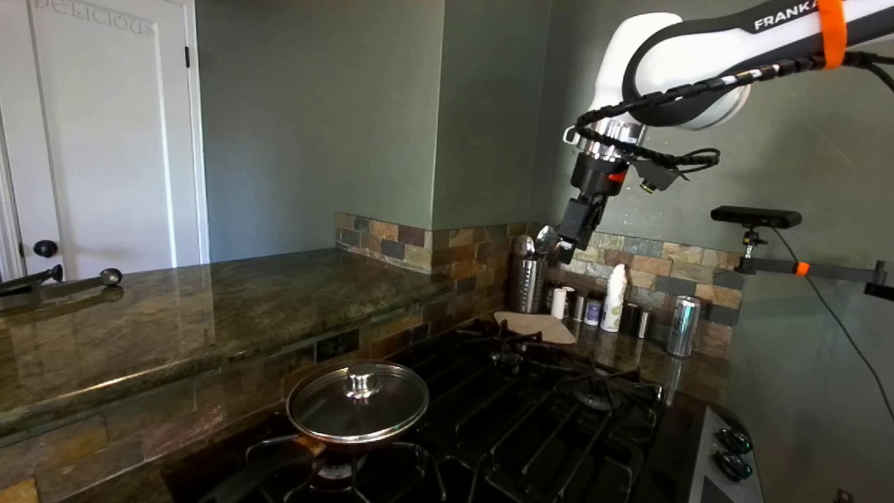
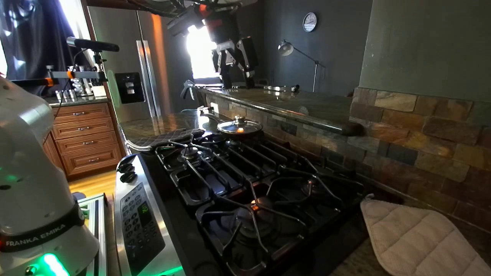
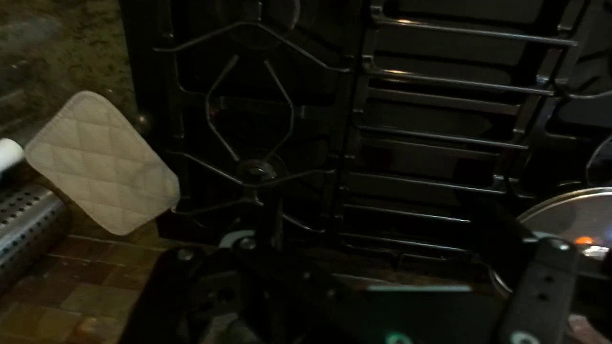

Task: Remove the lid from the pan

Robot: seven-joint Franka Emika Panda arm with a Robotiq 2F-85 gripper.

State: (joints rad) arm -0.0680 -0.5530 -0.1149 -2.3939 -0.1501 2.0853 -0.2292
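Nearer in an exterior view, the pan (image 1: 313,446) sits on the stovetop (image 1: 670,440) with the lid (image 1: 360,406) on top, and farther back, higher and well apart from both, the claw (image 1: 573,249) hangs with its jaws standing apart.

Open air spans the grates (image 3: 440,137) between the gripper (image 2: 238,81) and the lid (image 1: 353,413). The knob (image 1: 362,381) stands up with free room above; just beside the lid, the tiled wall (image 1: 209,405) and ledge (image 1: 209,307) block one side, and the pan handle (image 1: 264,469) juts out low on another.
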